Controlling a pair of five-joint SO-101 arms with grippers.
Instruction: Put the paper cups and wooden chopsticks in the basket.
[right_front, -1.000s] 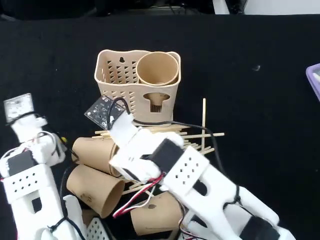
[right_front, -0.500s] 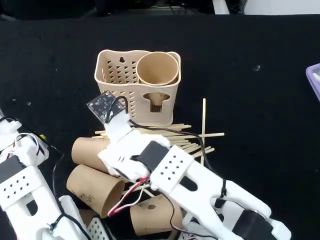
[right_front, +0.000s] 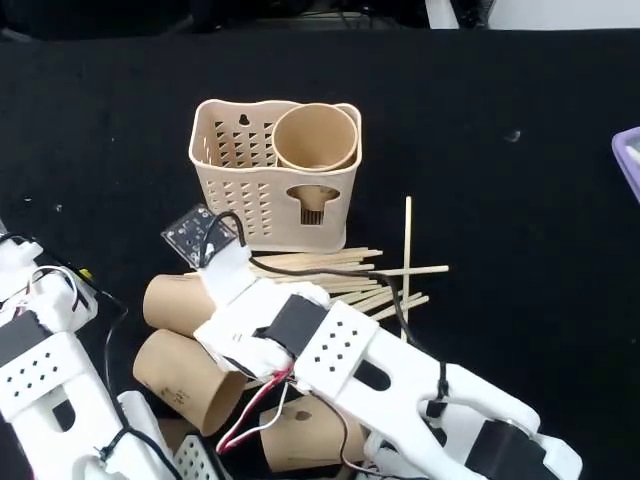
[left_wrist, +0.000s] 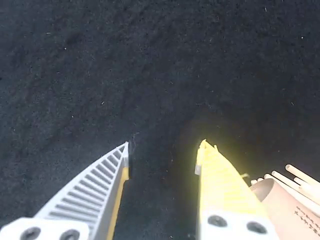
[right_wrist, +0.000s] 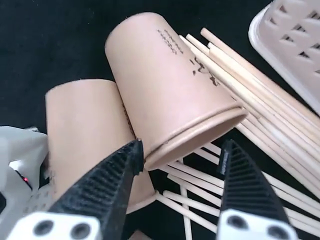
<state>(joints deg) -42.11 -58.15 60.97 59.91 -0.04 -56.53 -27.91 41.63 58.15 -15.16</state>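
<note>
This looks like a robotics lab or test bench, not a home. A black cloth covers the whole table. The white plastic left arm and right arm carry loose red and white wires and a bare circuit board.

Bare black cloth bench gives passing room across the right and top of the high view. Lower left is crowded with tan paper cups lying sideways and a pale wooden chopsticks pile. In the beige slotted plastic basket, an upright paper cup fills the right half.
</note>
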